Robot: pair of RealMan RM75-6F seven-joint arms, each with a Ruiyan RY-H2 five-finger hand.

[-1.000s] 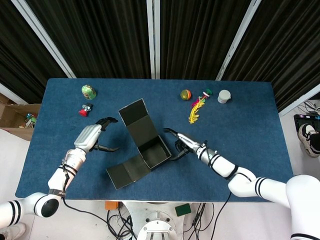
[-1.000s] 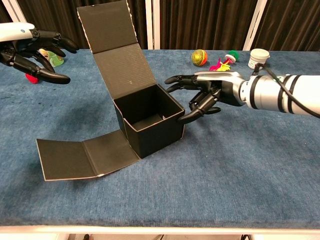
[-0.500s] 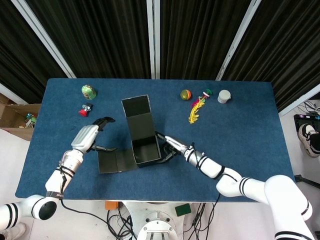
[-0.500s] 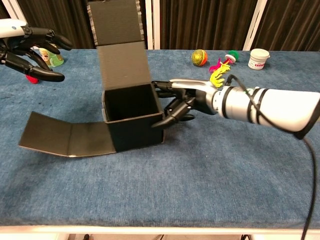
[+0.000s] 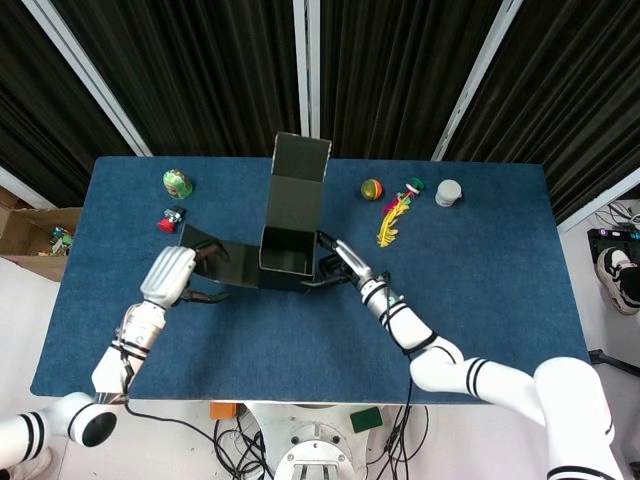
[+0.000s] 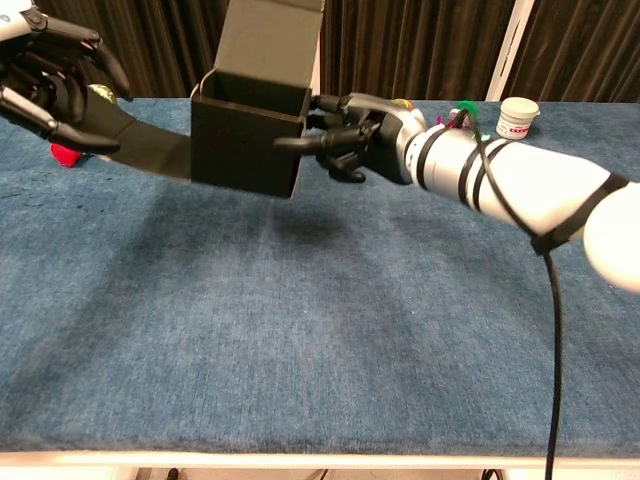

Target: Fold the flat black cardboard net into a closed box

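The black cardboard box [image 5: 286, 262] [image 6: 246, 142] hangs above the blue table [image 5: 480, 290], casting a shadow under it in the chest view. It is an open cube with a tall lid flap [image 5: 301, 186] [image 6: 271, 41] standing up at the back. A long side flap [image 5: 214, 262] [image 6: 150, 146] sticks out level to the left. My right hand [image 5: 336, 266] [image 6: 350, 134] grips the cube's right wall. My left hand [image 5: 173, 276] [image 6: 54, 88] holds the outer end of the side flap, fingers over it and thumb under.
A green egg toy [image 5: 177, 183] and a small red object [image 5: 170, 219] [image 6: 62, 154] lie at the back left. At the back right lie an orange ball [image 5: 371, 189], a yellow and pink feather toy [image 5: 393, 218] and a white jar [image 5: 448, 192] [image 6: 517, 116].
The right hand has lifted the box off the table and carried it toward the back. The side flap rose with it, and the left hand closed on its end.
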